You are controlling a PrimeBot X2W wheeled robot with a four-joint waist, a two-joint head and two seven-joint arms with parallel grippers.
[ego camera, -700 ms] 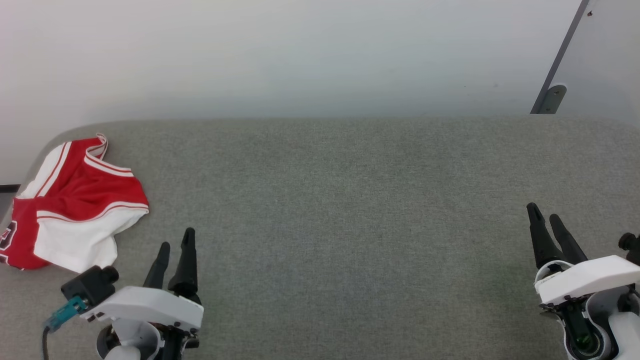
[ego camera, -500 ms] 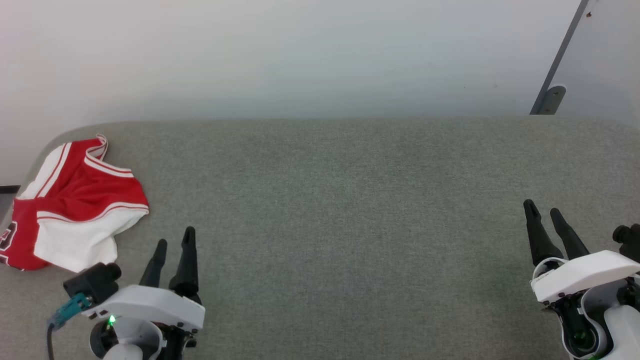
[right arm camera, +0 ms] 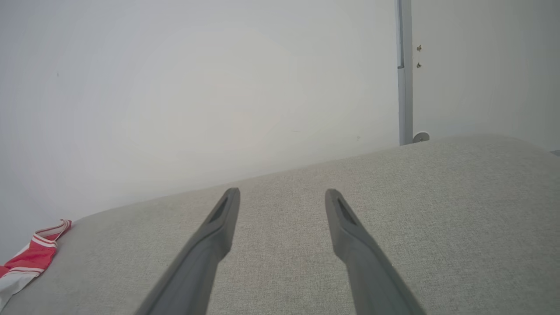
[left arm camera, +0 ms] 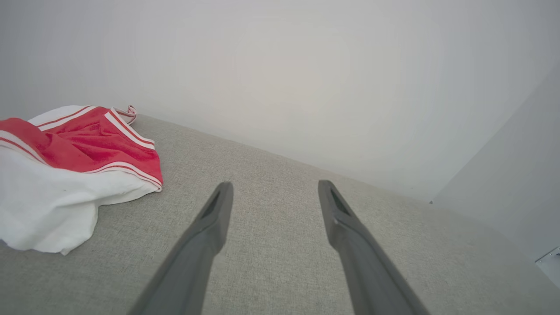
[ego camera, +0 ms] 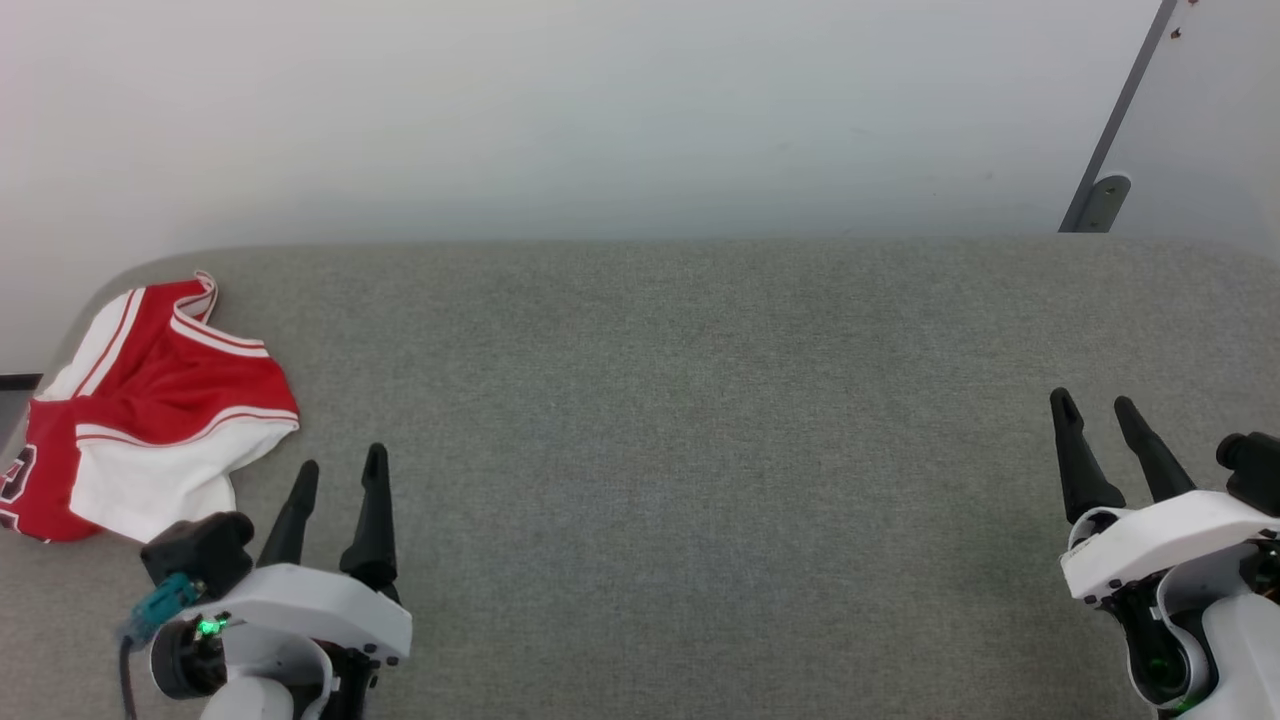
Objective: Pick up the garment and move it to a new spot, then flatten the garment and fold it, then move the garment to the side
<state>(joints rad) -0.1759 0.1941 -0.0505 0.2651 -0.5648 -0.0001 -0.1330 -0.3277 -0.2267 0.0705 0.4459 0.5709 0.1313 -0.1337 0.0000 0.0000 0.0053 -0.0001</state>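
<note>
As nothing was yet picked up, the garment [ego camera: 160,400] lay crumpled at the far left corner of the counter [ego camera: 700,400]. Left pincer [ego camera: 340,458], just beside it, and right pincer [ego camera: 1092,398], well apart: both open, empty.

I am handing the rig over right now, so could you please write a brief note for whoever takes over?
Soft red sports garment with white panels and striped trim: crumpled at the left end of the grey fabric surface.
Left gripper: open, empty, beside it, not touching.
Right gripper: open, empty, at the right end.
Done: nothing yet.
To do: pick up, move, flatten, fold, set aside.
</note>
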